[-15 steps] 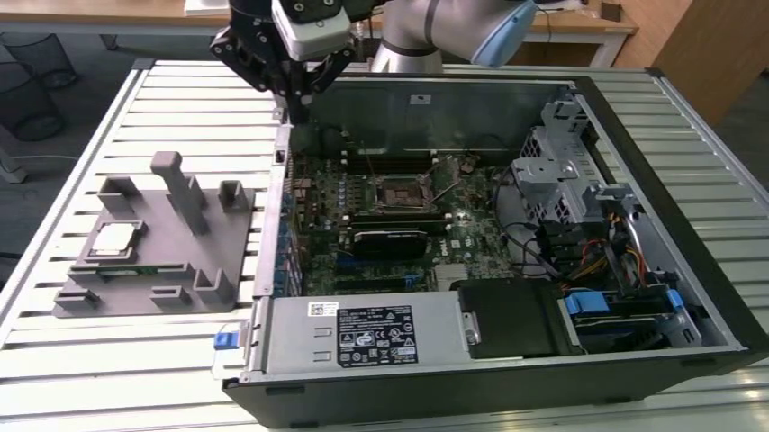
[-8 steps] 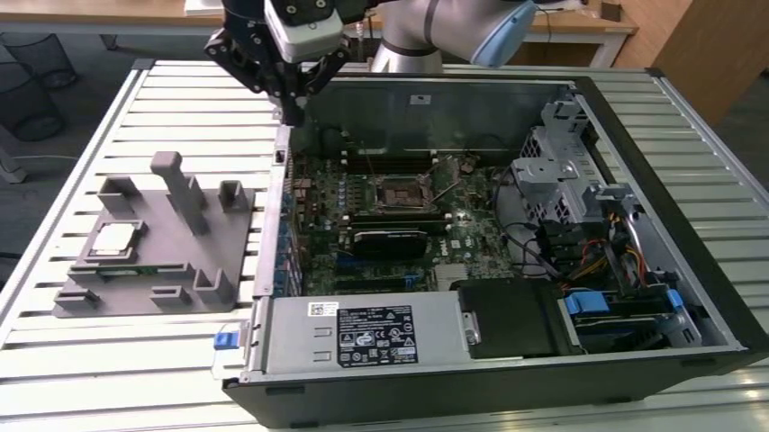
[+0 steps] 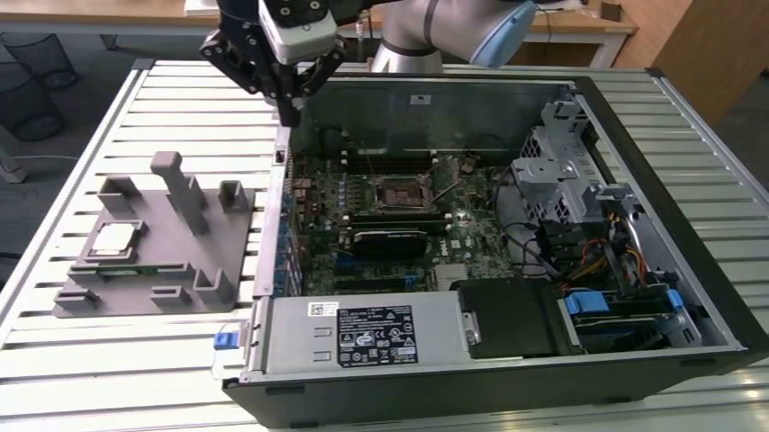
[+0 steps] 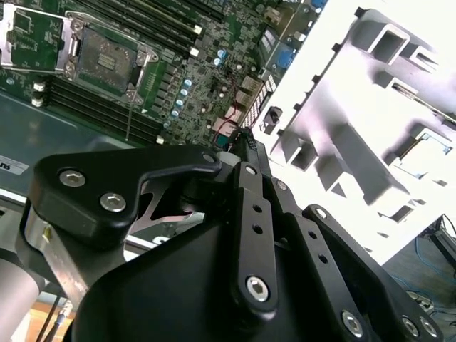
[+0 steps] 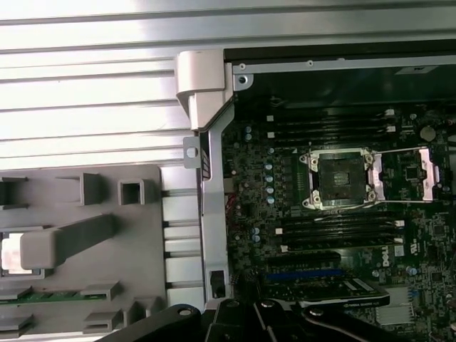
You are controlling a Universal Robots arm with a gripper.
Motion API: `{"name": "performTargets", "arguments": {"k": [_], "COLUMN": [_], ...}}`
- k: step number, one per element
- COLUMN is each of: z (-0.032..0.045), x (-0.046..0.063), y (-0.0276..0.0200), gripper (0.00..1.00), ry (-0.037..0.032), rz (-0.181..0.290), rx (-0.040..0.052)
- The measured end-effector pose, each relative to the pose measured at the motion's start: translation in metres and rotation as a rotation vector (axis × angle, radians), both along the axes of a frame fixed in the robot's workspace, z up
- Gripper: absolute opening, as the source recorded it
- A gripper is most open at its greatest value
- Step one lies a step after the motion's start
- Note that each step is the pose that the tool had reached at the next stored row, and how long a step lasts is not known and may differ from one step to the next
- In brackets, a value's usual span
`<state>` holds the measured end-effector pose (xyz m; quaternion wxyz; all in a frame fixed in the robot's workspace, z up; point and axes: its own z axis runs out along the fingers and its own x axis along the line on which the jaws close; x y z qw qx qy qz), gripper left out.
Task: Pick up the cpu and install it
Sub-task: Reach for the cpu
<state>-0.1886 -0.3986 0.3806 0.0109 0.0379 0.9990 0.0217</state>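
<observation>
Hanging above a corner of the open black computer case (image 3: 673, 270), the black tool (image 3: 294, 108) has its fingers together, empty. The small silver-white square cpu (image 3: 114, 238) lies in the grey moulded holder (image 3: 180, 270) on the slatted metal worktop (image 3: 72, 351), well apart.

My black jaws, all bolted links and silver screw heads, sit large in the foreground, drawn together to a narrow tip. Beyond the tip lies a green motherboard (image 4: 214, 78). Its square processor socket (image 4: 105, 60) is open, with the metal frame (image 4: 32, 32) folded back beside it and long dark memory slots (image 4: 100, 107) alongside. Next to the board stands a pale grey moulded holder (image 4: 342, 142), brightly lit.
</observation>
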Motion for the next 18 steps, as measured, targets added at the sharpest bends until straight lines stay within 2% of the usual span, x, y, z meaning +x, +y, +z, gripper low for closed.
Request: {"name": "performTargets", "arguments": {"k": [18], "z": [-0.0019], "x": [-0.011], "y": [0.0], "gripper": [0.11], "ry": [0.0003], "rz": [0.0], "rx": [0.0]}}
